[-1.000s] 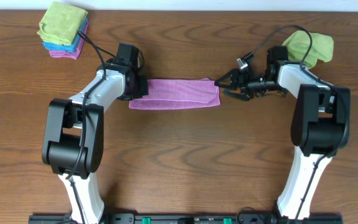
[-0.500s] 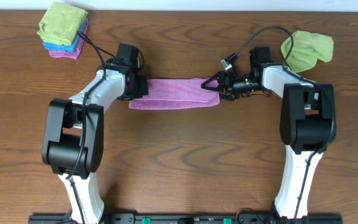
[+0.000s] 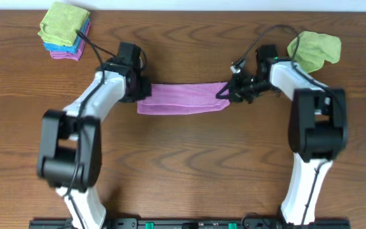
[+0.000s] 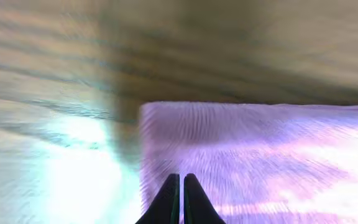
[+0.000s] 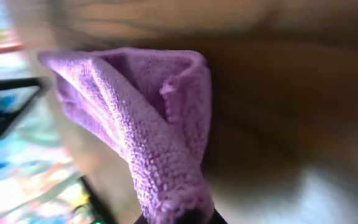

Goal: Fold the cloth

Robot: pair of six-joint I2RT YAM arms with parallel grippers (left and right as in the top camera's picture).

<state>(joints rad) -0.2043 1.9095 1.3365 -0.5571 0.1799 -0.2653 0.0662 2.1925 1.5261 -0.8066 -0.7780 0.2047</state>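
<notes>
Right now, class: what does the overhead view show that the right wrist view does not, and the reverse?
Only overhead: the purple cloth as a whole strip, the left gripper at its other end, a stack of folded cloths, a lime-green cloth. Only right wrist: the gathered corner's pile up close. Both: the right gripper shut on the purple cloth.

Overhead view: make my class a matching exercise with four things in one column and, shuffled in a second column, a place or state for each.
Things:
1. purple cloth
2. stack of folded cloths
3. loose green cloth
4. right gripper

Places or states:
A. far left corner
B. shut on one end of the purple cloth
C. long narrow strip in the middle
D. crumpled, far right

Pairs: 1-C, 2-A, 3-D, 4-B
</notes>
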